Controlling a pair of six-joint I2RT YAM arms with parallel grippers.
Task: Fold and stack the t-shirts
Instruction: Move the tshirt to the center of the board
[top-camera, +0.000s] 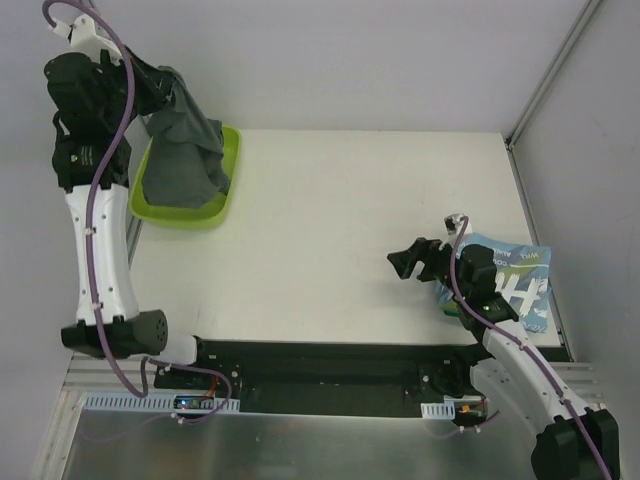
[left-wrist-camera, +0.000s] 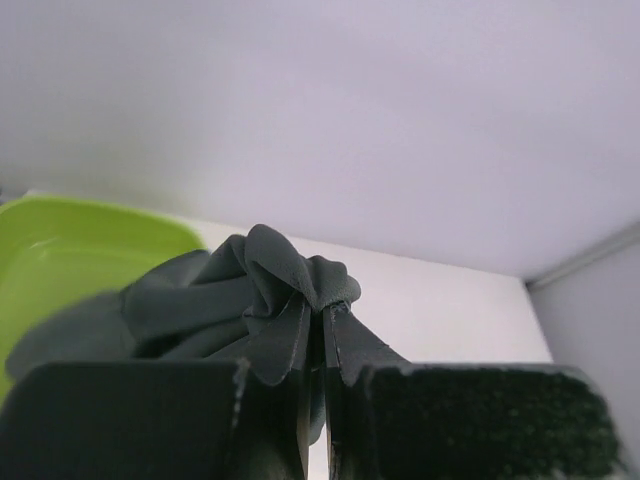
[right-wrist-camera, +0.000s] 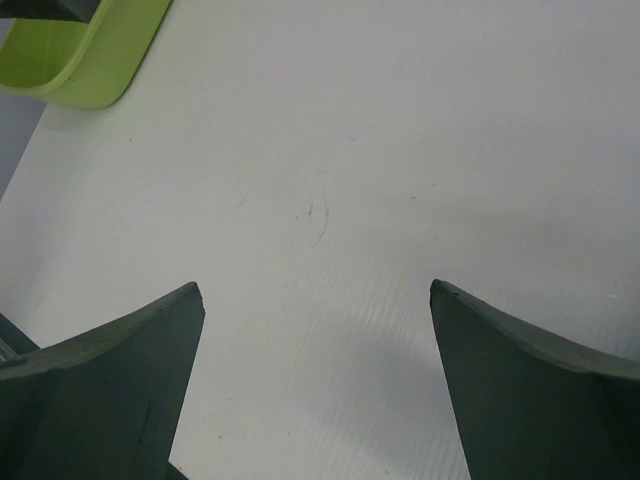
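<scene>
Left claw (left-wrist-camera: 322, 308): pinches grey tee (left-wrist-camera: 250, 290); cloth hangs below into tray (top-camera: 226, 200).
Right claw (right-wrist-camera: 315, 286): spread; blue tee (top-camera: 522, 280) just behind it.

Dark grey t-shirt (top-camera: 185, 150), plain, bunched, top pinched in left gripper (left-wrist-camera: 322, 312), lower part heaped in green tray (top-camera: 190, 218) far left, light blue t-shirt (top-camera: 528, 285), white lettering, lying at table (top-camera: 350, 230) right edge.
</scene>
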